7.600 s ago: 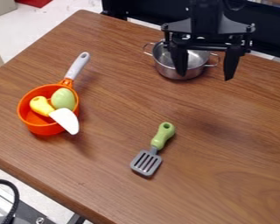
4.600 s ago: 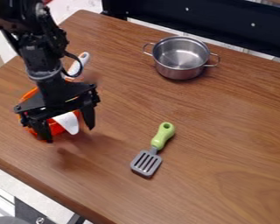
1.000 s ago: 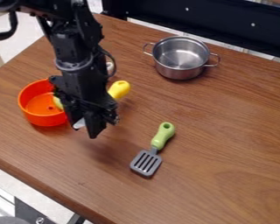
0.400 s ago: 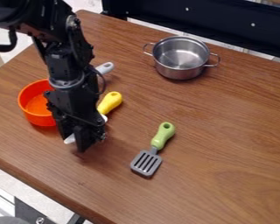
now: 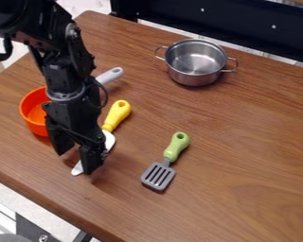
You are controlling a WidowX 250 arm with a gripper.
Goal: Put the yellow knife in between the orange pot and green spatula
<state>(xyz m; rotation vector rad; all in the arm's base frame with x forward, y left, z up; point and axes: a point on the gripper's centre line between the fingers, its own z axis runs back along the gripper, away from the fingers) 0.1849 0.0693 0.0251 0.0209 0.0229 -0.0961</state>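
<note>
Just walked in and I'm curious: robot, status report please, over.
Gripper open, down at the yellow knife. Knife lying between orange pot and green spatula. Nothing else seen in that gap.

The yellow knife (image 5: 116,116), its handle holed at the end and its white blade partly hidden, lies between the orange pot (image 5: 35,125) and the green spatula (image 5: 174,149), blade tip toward the front-left edge of the wooden surface (image 5: 243,156). The pot stands upright near the left, its pale handle angled toward the far edge. The spatula lies flat, its grey slotted head toward the front-left edge.
</note>
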